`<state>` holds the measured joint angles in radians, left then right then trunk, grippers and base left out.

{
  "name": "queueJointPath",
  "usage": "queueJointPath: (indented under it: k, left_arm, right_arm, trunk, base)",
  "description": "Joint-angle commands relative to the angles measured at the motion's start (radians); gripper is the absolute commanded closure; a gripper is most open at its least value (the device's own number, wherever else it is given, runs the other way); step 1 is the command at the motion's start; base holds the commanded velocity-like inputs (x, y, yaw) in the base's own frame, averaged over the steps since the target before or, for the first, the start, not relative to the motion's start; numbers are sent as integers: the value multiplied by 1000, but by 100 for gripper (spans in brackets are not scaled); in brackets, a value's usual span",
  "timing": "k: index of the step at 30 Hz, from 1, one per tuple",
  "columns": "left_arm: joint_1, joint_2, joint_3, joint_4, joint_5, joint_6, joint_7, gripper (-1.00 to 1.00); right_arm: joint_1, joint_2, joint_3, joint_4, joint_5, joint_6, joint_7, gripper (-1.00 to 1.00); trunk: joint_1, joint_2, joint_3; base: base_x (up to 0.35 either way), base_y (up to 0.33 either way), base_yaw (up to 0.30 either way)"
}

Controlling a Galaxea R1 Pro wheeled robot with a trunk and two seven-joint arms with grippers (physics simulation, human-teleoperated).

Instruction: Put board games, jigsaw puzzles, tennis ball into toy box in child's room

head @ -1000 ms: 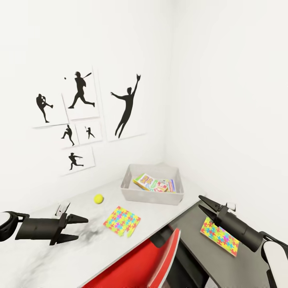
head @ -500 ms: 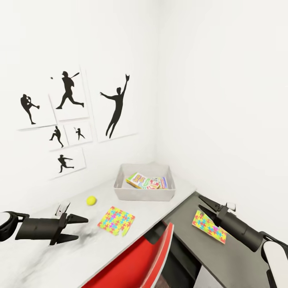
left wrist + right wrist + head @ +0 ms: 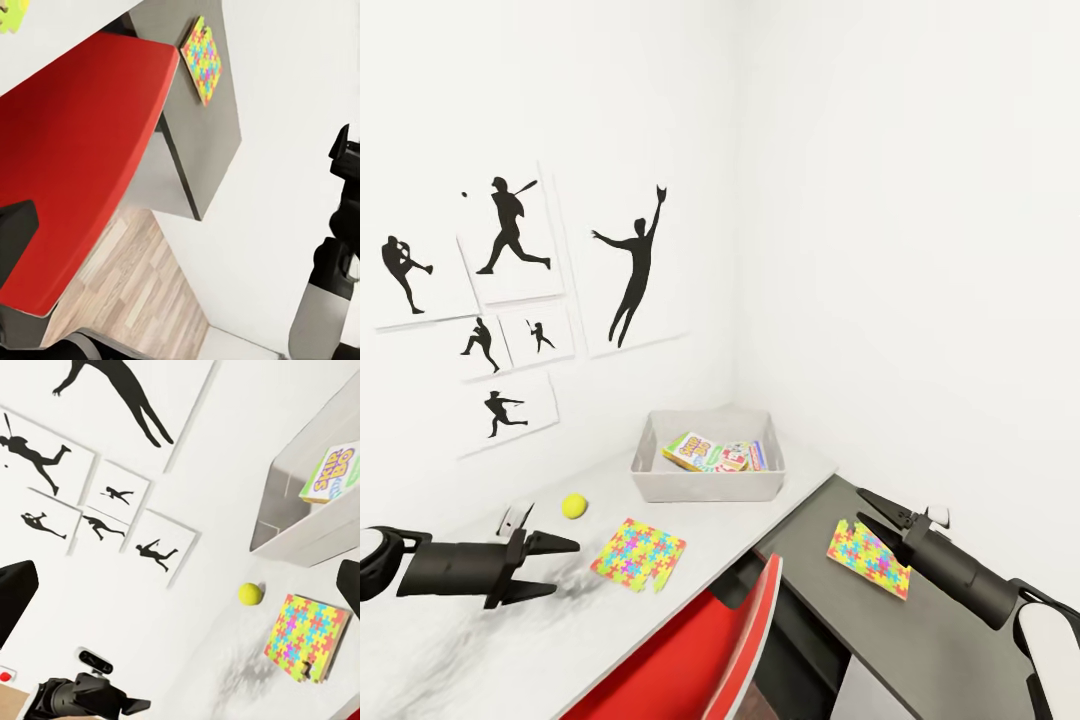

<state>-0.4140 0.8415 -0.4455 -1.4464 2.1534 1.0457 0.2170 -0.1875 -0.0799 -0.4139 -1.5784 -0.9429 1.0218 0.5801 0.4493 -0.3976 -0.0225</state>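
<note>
Though small and slanted from the head, Skip-Bo board game (image 3: 333,471) lettering legible by right wrist

toy box (image 3: 705,484) near wall hides lower board games (image 3: 717,454) (count perhaps three) | red chair (image 3: 690,655) cut off by edge

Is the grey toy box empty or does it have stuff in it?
Not empty. The shallow light-grey toy box holds flat printed board game boxes, including Skip-Bo.
</note>
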Motion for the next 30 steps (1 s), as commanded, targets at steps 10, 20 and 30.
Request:
queueJointPath:
  k: [10,20,30]
  left_arm:
    - [-3,-13,31,63,21,0,5,-100]
    - [-4,-49,23,50,25,1,-83,-100]
    - [-7,-79,23,71,12,1,-108,-100]
  right_arm:
    - [-1,0,-2,0,7,3,-1,-100]
    - [-2,-13,-2,0,-2,25,8,-100]
    - [-2,-15,-6,-1,-6,25,12,-100]
  trunk:
    - [1,-2,-2]
    - [1,-2,-2]
    - [1,-2,-2]
  base:
    - [0,0,0]
    - [0,0,0]
    - [0,0,0]
